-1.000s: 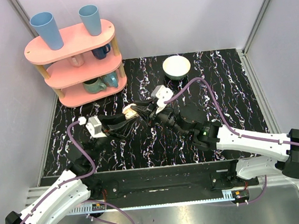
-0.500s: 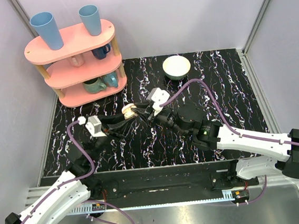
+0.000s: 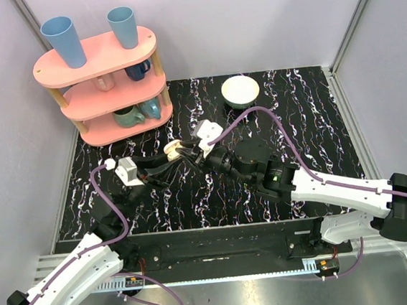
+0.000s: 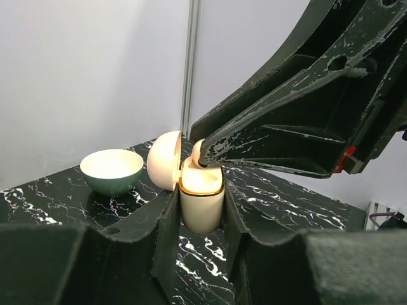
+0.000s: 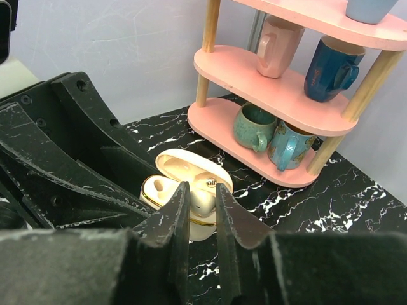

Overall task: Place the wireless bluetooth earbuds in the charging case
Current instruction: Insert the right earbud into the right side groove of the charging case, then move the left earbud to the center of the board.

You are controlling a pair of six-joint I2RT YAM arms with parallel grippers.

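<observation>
The cream charging case (image 4: 201,202) stands upright between my left gripper's (image 4: 201,219) fingers, lid (image 4: 164,159) hinged open. It also shows in the top view (image 3: 174,152) and the right wrist view (image 5: 166,190). My right gripper (image 5: 202,198) is shut on a whitish earbud (image 5: 204,201) and holds it at the case's open top, in or just above the right-hand socket. The earbud's tip shows in the left wrist view (image 4: 197,152) under the right fingers (image 4: 273,127). The left-hand socket (image 5: 158,185) looks empty. The other earbud is not in view.
A pink three-tier shelf (image 3: 103,86) with mugs and blue cups stands at the back left, close behind the case in the right wrist view (image 5: 280,95). A white bowl (image 3: 241,91) sits at the back centre, and it also shows in the left wrist view (image 4: 111,170).
My right gripper has moved slightly left with the earbud, at the case's open top. The left gripper has held the case nearly still.
</observation>
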